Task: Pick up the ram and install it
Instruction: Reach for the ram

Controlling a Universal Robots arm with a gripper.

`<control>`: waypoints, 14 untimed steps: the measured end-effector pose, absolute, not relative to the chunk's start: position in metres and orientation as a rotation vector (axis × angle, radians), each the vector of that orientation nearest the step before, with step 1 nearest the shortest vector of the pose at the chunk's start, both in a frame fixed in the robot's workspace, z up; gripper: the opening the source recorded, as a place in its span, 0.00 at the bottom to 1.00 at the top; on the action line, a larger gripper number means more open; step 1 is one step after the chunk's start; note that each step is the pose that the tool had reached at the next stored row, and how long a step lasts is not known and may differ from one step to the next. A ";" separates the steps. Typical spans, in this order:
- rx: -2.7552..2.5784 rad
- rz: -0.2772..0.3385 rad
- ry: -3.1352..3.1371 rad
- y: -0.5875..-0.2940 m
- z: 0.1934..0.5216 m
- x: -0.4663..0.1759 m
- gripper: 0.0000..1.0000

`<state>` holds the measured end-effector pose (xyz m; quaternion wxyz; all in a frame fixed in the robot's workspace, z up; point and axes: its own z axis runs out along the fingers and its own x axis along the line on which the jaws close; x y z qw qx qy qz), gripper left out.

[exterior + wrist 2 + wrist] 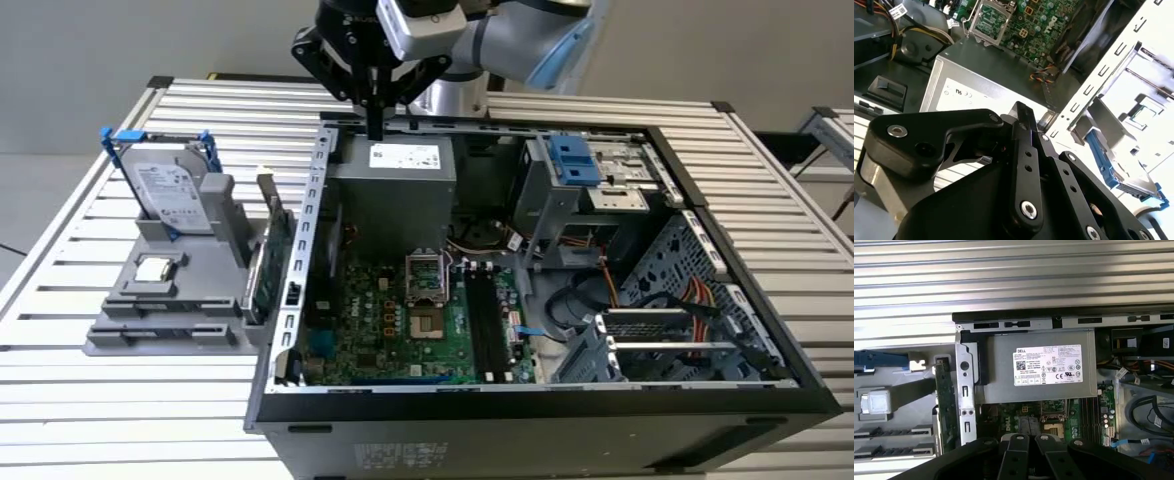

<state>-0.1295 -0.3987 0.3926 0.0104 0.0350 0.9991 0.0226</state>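
In the exterior view my gripper (376,130) hangs over the back edge of the open computer case (287,300), just above the grey power supply (395,180). Its dark fingers (1021,112) are shut together, pointing down, and nothing shows between them. A thin upright stick that I take for the ram (264,192) stands in the grey fixture (160,330) on the exterior view's left, well away from the gripper. The black memory slots (483,320) lie on the green motherboard (387,325) inside the case.
The fixture also carries a hard drive in a blue frame (174,195), a small silver chip (158,268) and a larger green card (276,270) standing by the case wall. Drive cages (601,185) and cables (667,300) crowd the case's right side. A slatted metal table (80,400) lies underneath.
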 end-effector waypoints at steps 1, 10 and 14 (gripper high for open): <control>0.109 0.070 3.118 -0.399 0.393 -0.129 0.00; 0.109 0.071 3.118 -0.399 0.393 -0.132 0.00; 0.109 0.071 3.118 -0.399 0.393 -0.133 0.00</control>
